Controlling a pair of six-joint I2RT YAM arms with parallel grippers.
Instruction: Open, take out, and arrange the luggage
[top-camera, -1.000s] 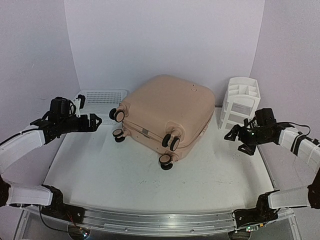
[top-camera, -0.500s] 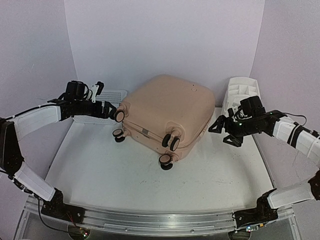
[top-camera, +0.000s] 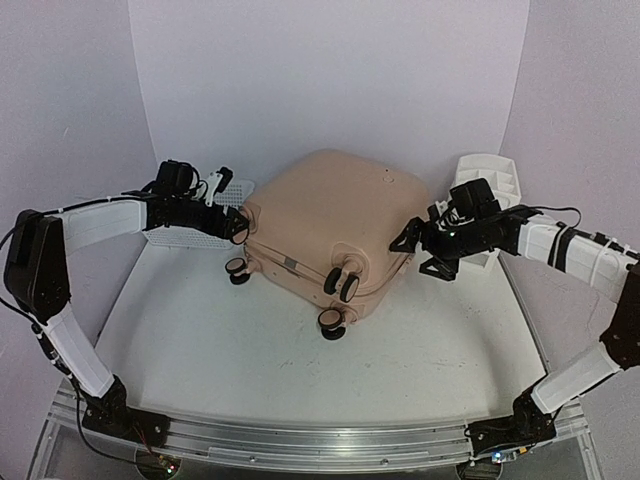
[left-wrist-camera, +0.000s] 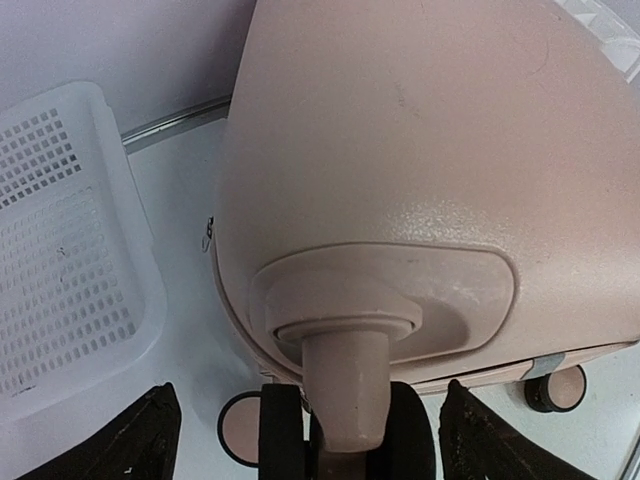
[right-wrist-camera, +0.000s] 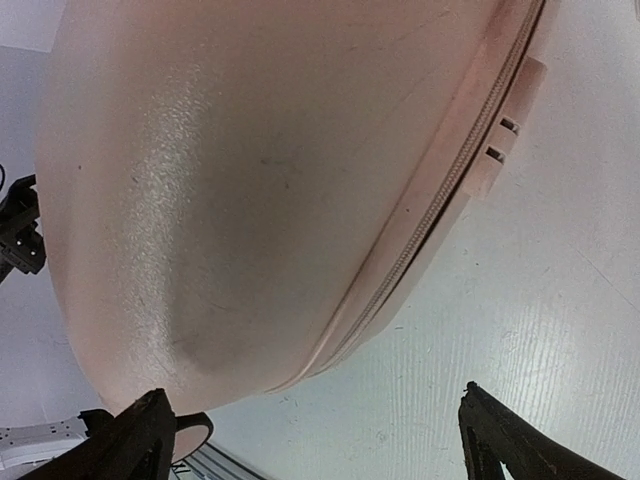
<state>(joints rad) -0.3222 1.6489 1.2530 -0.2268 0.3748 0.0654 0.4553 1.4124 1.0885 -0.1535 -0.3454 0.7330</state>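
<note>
The luggage (top-camera: 335, 215) is a peach-pink hard-shell suitcase lying flat and zipped shut mid-table, its caster wheels facing front-left. My left gripper (top-camera: 233, 224) is open at the far-left caster wheel (top-camera: 238, 231). In the left wrist view the gripper (left-wrist-camera: 310, 438) has a finger on each side of that wheel (left-wrist-camera: 345, 430), apart from it, under the shell (left-wrist-camera: 420, 140). My right gripper (top-camera: 408, 250) is open and empty at the suitcase's right side. In the right wrist view the gripper (right-wrist-camera: 315, 440) is close to the shell (right-wrist-camera: 250, 170) and its zipper seam (right-wrist-camera: 440, 200).
A white mesh basket (top-camera: 195, 212) lies at the back left, right behind my left gripper; it also shows in the left wrist view (left-wrist-camera: 60, 270). A white drawer organizer (top-camera: 492, 182) stands at the back right behind my right arm. White table (top-camera: 300, 350).
Both arms have swung inward from the table's sides to the suitcase. The left gripper reached the far-left wheel; the right gripper reached the right side. The suitcase has not moved.
</note>
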